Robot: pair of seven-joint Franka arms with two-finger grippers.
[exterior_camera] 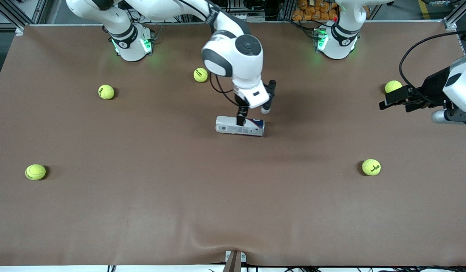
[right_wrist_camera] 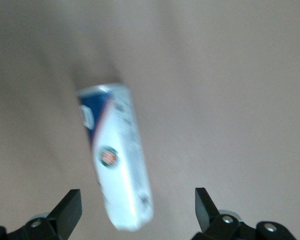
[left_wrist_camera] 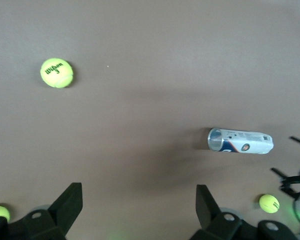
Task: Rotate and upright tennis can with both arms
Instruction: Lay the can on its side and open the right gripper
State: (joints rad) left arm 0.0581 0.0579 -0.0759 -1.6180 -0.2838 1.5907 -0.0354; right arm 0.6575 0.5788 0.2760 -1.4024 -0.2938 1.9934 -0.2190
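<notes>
The tennis can point(exterior_camera: 239, 126) lies on its side in the middle of the brown table, white with a dark blue and red end. It also shows in the left wrist view point(left_wrist_camera: 240, 141) and, blurred, in the right wrist view point(right_wrist_camera: 117, 155). My right gripper point(exterior_camera: 253, 112) is open and well above the can, its fingers wide apart and not closed on it point(right_wrist_camera: 137, 200). My left gripper point(exterior_camera: 384, 102) is open and empty over the table at the left arm's end, well away from the can point(left_wrist_camera: 137, 195).
Several yellow-green tennis balls lie scattered: one point(exterior_camera: 200, 74) near the right arm's elbow, one point(exterior_camera: 392, 86) beside the left gripper, two point(exterior_camera: 371, 167) nearer the camera, and one point(exterior_camera: 106, 91) point(exterior_camera: 35, 172) toward the right arm's end.
</notes>
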